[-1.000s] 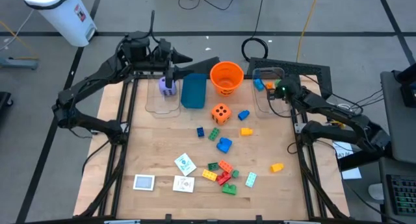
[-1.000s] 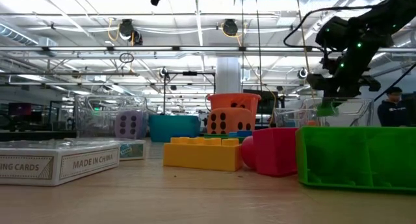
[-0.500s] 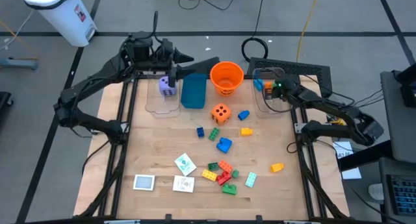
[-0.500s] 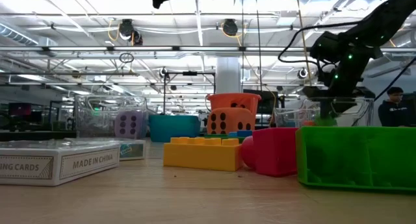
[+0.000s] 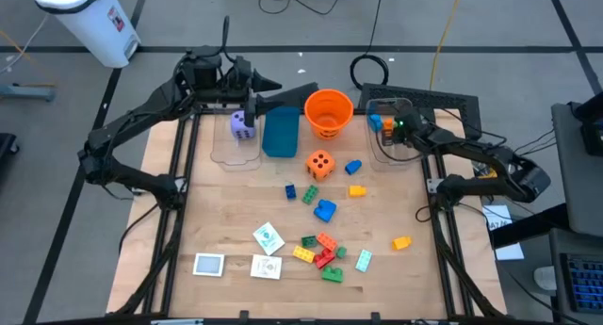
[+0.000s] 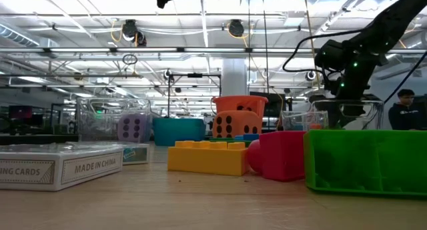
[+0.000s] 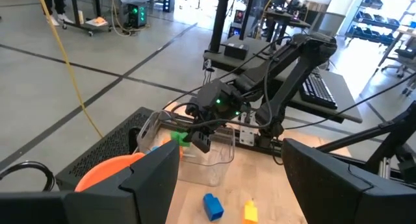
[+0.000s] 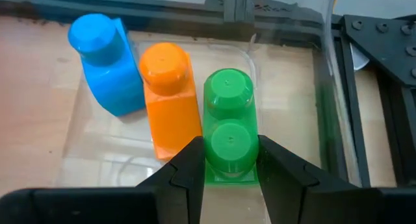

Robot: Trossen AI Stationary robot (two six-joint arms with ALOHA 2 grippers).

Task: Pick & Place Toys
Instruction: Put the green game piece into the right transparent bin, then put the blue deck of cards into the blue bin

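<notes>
Right pincer grasping green brick between its fingers, inside clear bin, beside orange brick, left pincer released

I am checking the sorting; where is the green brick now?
The green brick is held in the right gripper, over the clear bin at the table's far right, beside an orange brick and a blue brick.

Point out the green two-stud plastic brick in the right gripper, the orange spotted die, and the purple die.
Green two-stud plastic brick [image 8: 228, 145]: right wrist view, front stud top.
Orange spotted die [image 5: 320, 164]: high view, top face.
Purple die [image 5: 242, 124]: high view, top face.
</notes>
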